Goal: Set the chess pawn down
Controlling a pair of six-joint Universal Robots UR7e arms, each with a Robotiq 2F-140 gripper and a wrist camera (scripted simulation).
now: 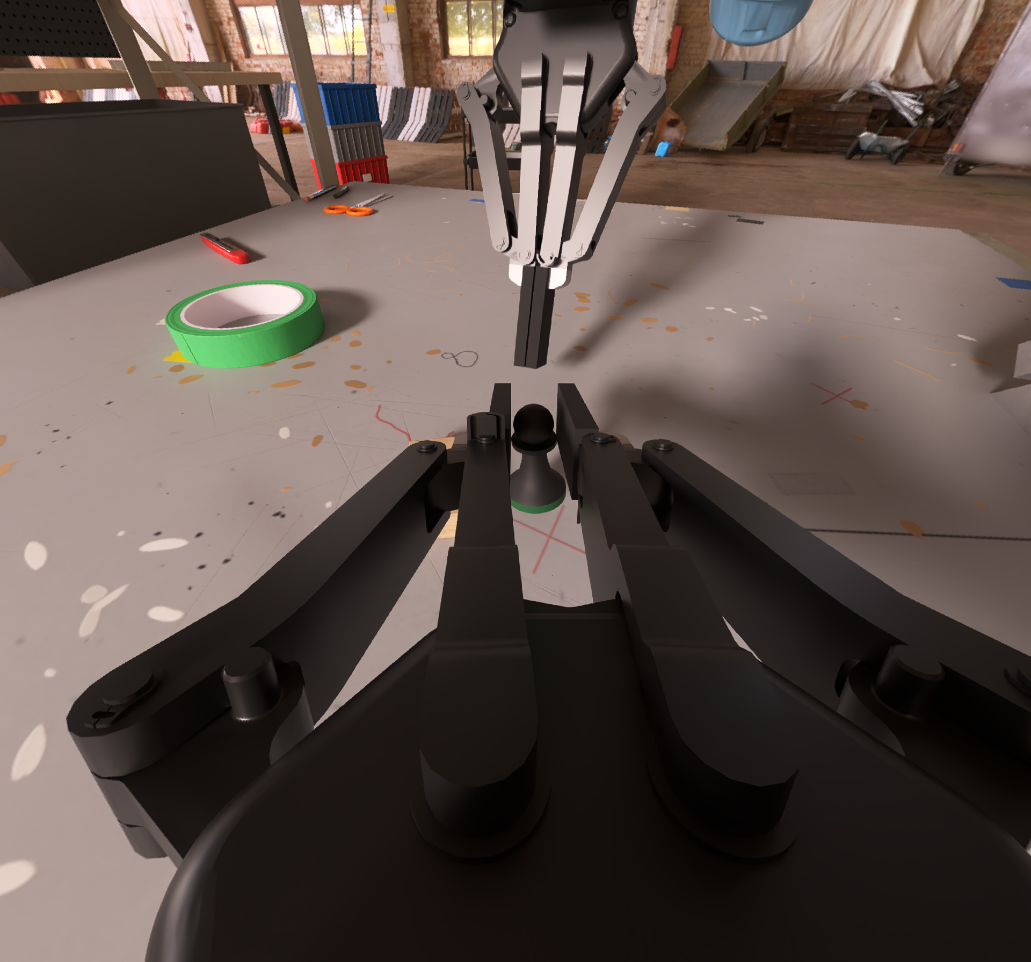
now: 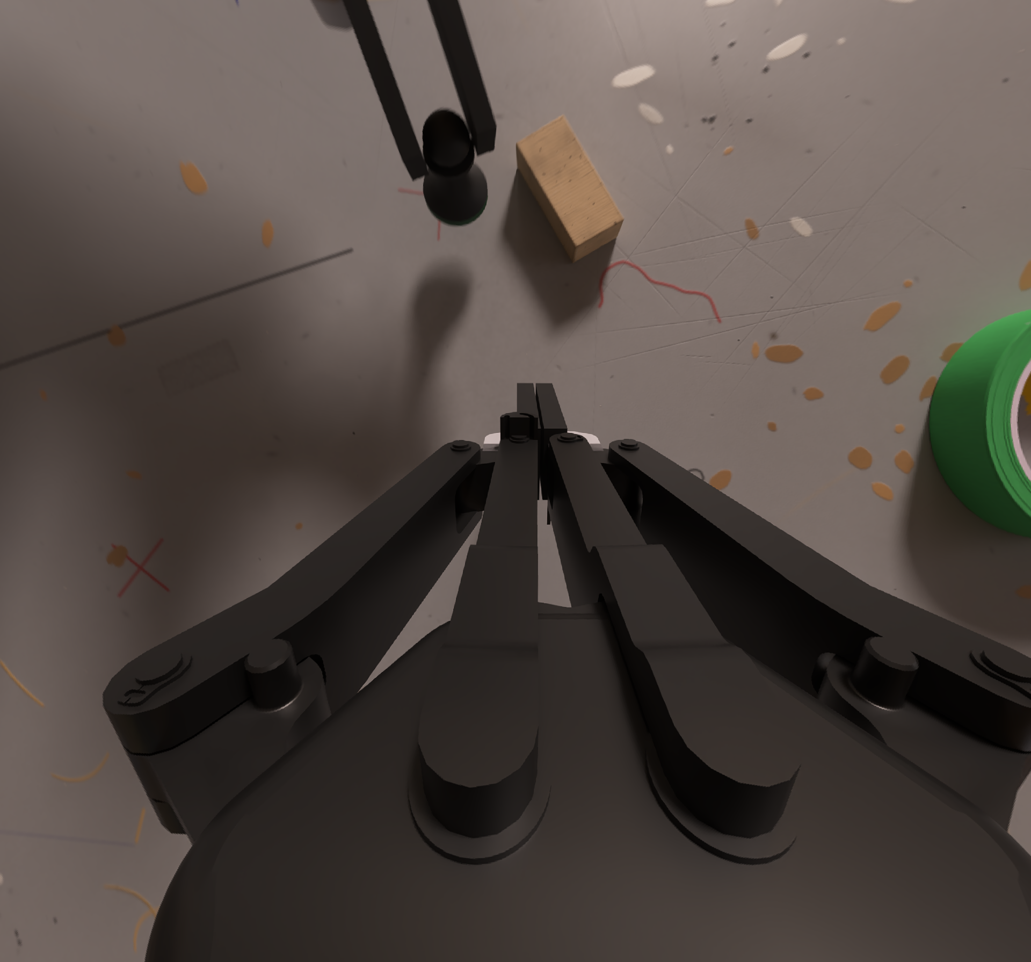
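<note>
The black chess pawn [image 1: 533, 458] with a green felt base hangs upright between the fingers of my left gripper [image 1: 534, 391], which is shut on its round head. In the right wrist view the pawn [image 2: 454, 193] hangs a little above the grey table [image 2: 223, 154], and its shadow lies apart from it. My right gripper [image 2: 535, 394] is shut and empty. In the left wrist view it [image 1: 533, 363] points down just beyond the pawn, above the table.
A wooden block [image 2: 569, 187] lies close beside the pawn. A green tape roll [image 1: 245, 332] sits to the left, with a red cutter [image 1: 226, 249] and orange scissors [image 1: 348, 208] farther back. A dark box [image 1: 111, 182] stands at the table's left edge.
</note>
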